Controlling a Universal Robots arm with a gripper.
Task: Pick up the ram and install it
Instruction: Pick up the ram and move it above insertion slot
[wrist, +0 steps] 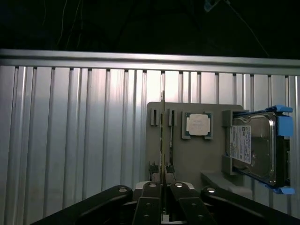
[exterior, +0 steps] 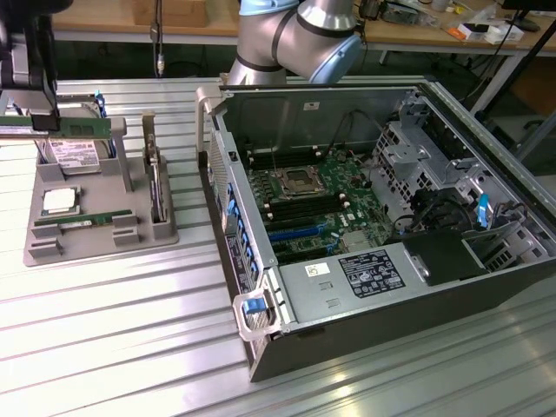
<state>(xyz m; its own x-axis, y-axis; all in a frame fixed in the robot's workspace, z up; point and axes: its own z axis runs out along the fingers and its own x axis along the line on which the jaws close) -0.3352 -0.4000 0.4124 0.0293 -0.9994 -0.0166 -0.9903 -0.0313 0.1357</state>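
Exterior view: end effector (exterior: 43, 117) clamped on the ram (exterior: 82, 129), at the exterior view's left.
The ram is held level above the grey tray (exterior: 95, 248). In the wrist view it runs edge-on between the closed fingers (wrist: 152, 187). The open computer case (exterior: 391, 321) stands to the exterior view's right on the tabletop (exterior: 130, 347).

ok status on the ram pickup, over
jaws shut on the ram, held above the grey tray. second stick lies in its tray slot. nothing seen between ram and the open computer case.
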